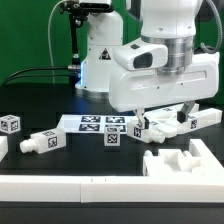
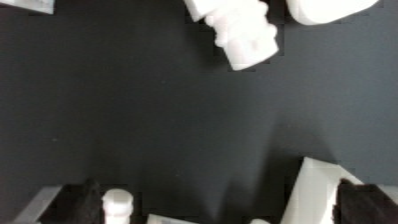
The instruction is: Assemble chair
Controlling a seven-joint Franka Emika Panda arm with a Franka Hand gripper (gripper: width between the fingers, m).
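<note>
The chair is in loose white tagged parts on the black table. In the exterior view a block (image 1: 10, 125) and a peg piece (image 1: 40, 142) lie at the left, and a small cube (image 1: 111, 138) sits before the marker board (image 1: 92, 122). A notched slab (image 1: 185, 160) lies at the front right. My gripper (image 1: 160, 116) is low over a cluster of parts (image 1: 165, 125) at the right. In the wrist view my gripper (image 2: 217, 208) is open, its dark fingers (image 2: 71, 205) wide apart. A white peg (image 2: 116, 203) and an angled white piece (image 2: 320, 185) lie between them, not clamped.
A long white rail (image 1: 90, 190) runs along the front edge. Another tagged part (image 1: 205, 117) lies at the far right. The white robot base (image 1: 100, 55) stands behind the marker board. More white parts (image 2: 240, 32) show farther off in the wrist view.
</note>
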